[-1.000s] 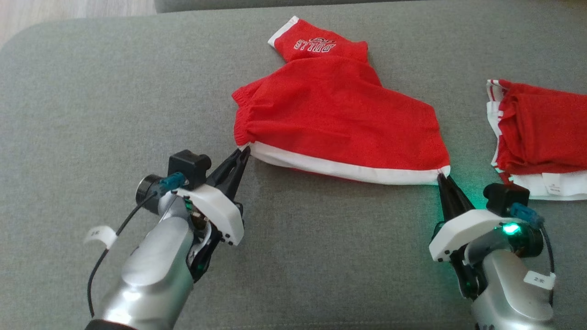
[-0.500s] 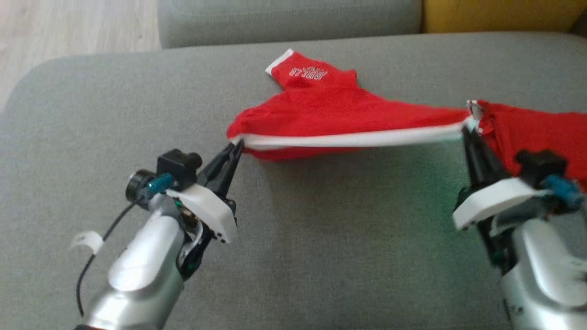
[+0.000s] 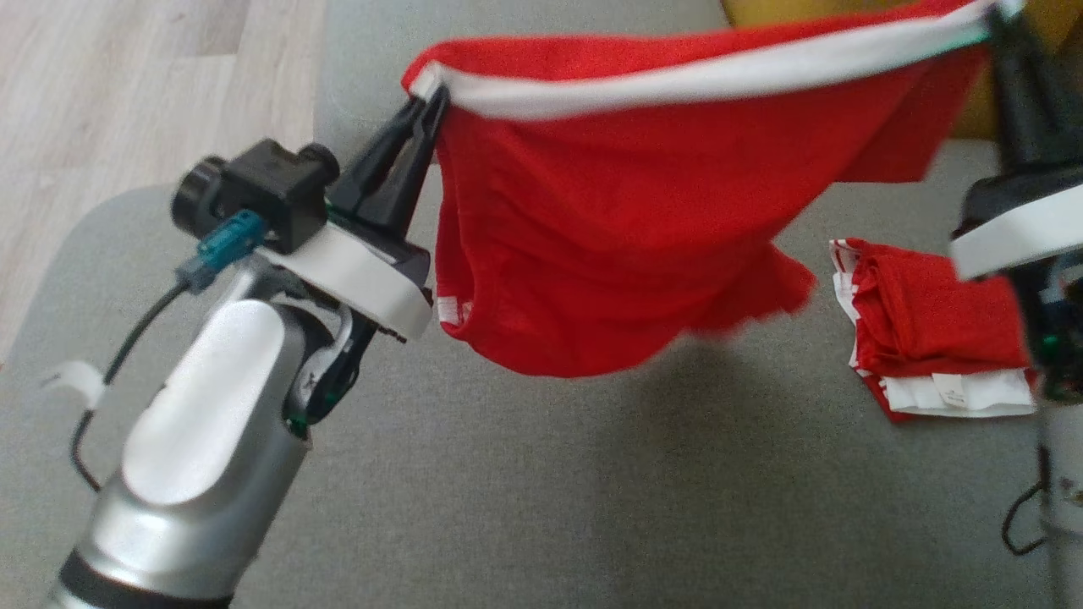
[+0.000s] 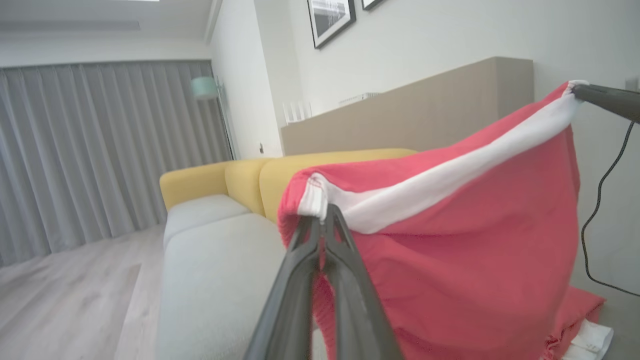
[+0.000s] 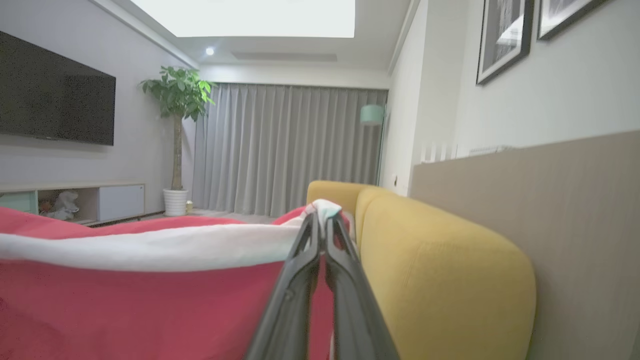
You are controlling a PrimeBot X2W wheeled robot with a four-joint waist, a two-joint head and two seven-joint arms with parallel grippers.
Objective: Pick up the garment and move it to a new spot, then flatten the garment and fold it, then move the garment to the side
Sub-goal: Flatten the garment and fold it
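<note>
The garment (image 3: 643, 220) is a pair of red shorts with a white band, hanging in the air above the grey sofa seat (image 3: 541, 507). My left gripper (image 3: 427, 93) is shut on the left end of the white band, also seen in the left wrist view (image 4: 322, 212). At the upper right of the head view, my right gripper (image 3: 994, 21) is shut on the other end of the band, seen too in the right wrist view (image 5: 322, 215). The band is stretched taut between them and the red cloth (image 4: 465, 260) sags below.
A second red and white garment (image 3: 931, 338) lies folded on the seat at the right. The wooden floor (image 3: 127, 101) lies beyond the seat's left edge. A yellow sofa back (image 5: 440, 270) stands behind, and a black cable (image 4: 597, 205) hangs by the right arm.
Both grippers have lifted the garment off the seat, from lying flat to hanging in the air. The head camera has tilted, shifting the whole picture.
</note>
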